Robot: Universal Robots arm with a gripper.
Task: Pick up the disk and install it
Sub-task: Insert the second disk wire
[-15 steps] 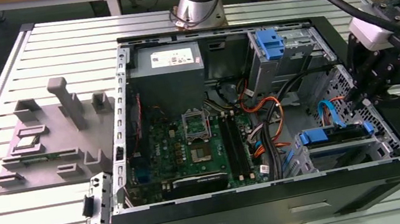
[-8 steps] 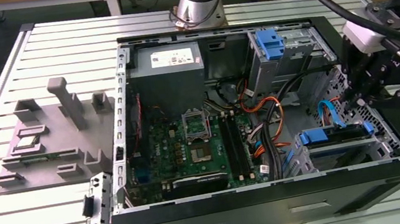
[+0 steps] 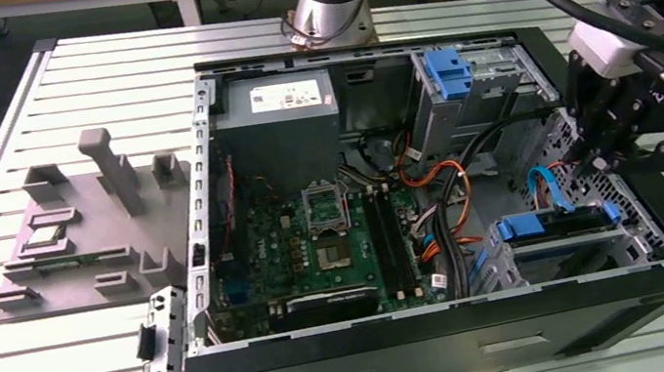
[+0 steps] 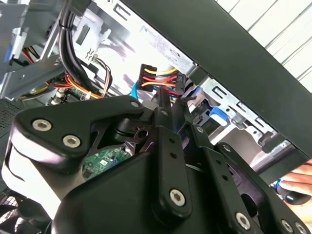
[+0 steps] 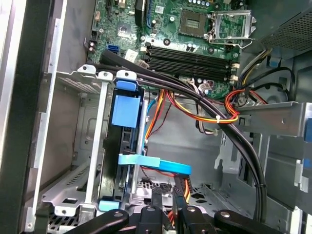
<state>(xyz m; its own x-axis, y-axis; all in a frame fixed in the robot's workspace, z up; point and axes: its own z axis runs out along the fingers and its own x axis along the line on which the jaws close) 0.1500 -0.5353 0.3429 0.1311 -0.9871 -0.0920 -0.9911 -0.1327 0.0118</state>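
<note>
The disk (image 3: 555, 222) lies in the lower drive bay at the front right of the open computer case, its blue carrier edge facing up. In the first wrist view the disk (image 5: 126, 111) is a blue strip standing between the metal rails of the cage. My gripper (image 3: 602, 167) hangs just above and behind that bay, close to the case's right wall. Its fingers stand close together with nothing between them in both wrist views, gripper (image 5: 168, 201) (image 4: 173, 105). A gap separates them from the disk.
A light blue data cable (image 5: 161, 165) and orange-red wire bundles (image 5: 214, 114) run beside the gripper. An upright blue bracket (image 3: 453, 74) sits on the upper cage. The motherboard (image 3: 320, 237) fills the case middle. A grey fixture (image 3: 82, 233) lies outside at left. A person's hand (image 4: 298, 183) is by the case wall.
</note>
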